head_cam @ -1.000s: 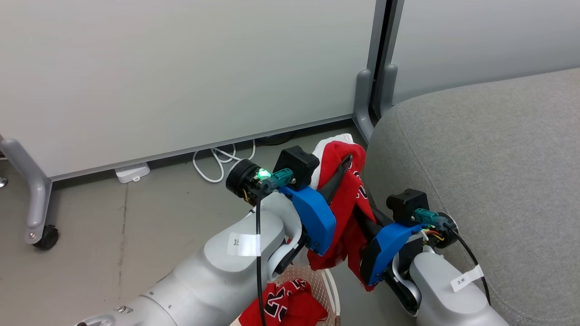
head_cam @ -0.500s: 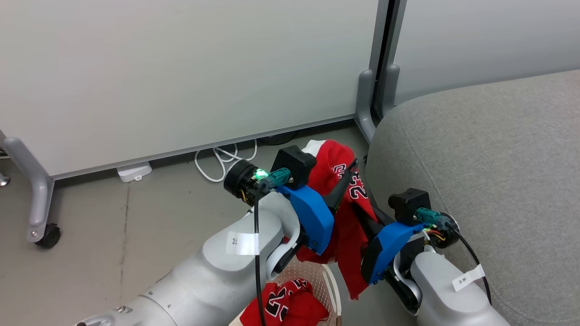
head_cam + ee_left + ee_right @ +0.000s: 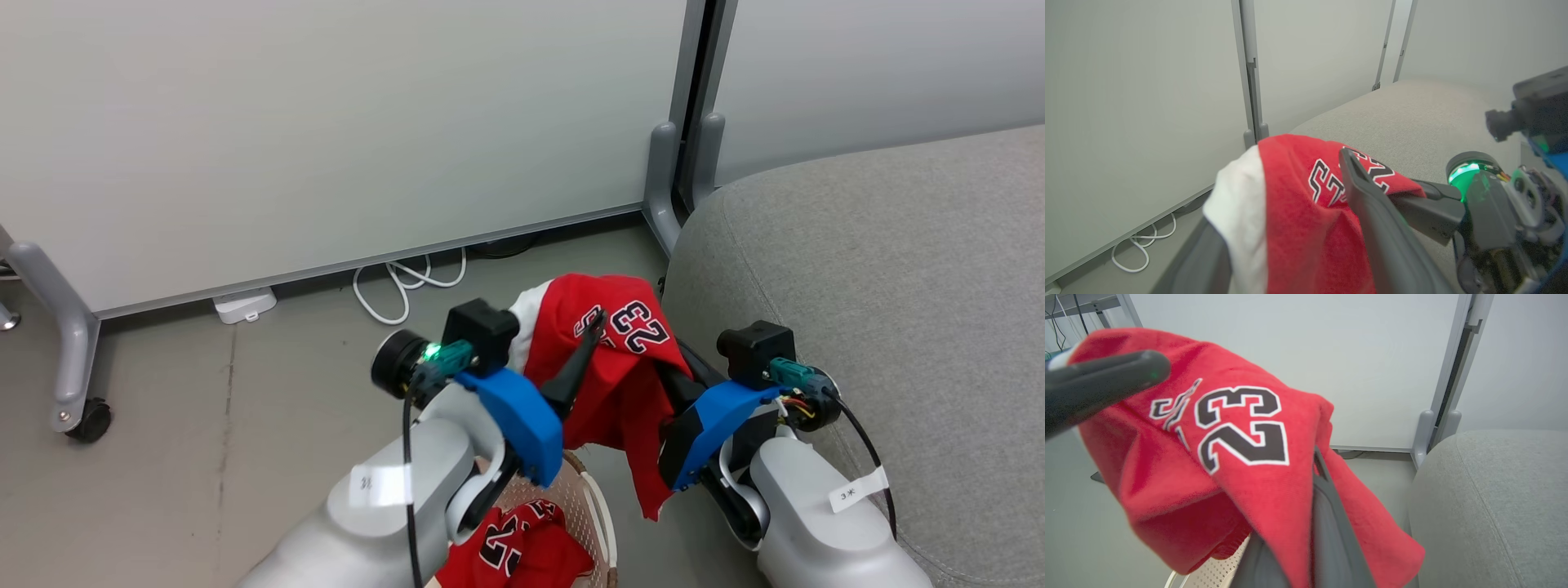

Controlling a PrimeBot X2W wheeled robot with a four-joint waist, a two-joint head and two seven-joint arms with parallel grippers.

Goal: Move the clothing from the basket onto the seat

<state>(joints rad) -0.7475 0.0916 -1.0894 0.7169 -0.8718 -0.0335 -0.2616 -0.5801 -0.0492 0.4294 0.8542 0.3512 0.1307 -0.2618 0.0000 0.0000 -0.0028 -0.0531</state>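
1. Work begins nearest us: the basket (image 3: 589, 490) sits low on the floor (image 3: 245, 392) between our two forearms. The second jersey (image 3: 514, 551) lies crumpled inside it, not yet picked up.
2. Just beyond and above the basket hangs the lifted jersey (image 3: 620, 359), its black numerals facing up. Our right hand (image 3: 1319, 461) is clenched on the fabric. Our left hand (image 3: 565, 327) is released, fingers spread wide, with the cloth only draped over one finger while the other lies on top.
3. We judge the step in hand to be carrying the first garment. It is out of the basket but hangs just left of the seat (image 3: 882, 269), not on it.
4. The next move calls for swinging the jersey right and farther over the cushion. It must go high enough for the hanging tail to clear the rounded edge, and the left hand must slip out without snagging.
5. The seat, to the right and far, is light-grey upholstery with a stitched seam, soft enough for the cloth to settle on.
6. Farther left, a white cable (image 3: 400, 286) loops on the grey floor at the foot of the pale partition panels (image 3: 326, 122). A wheeled leg (image 3: 69, 359) stands at the far left.
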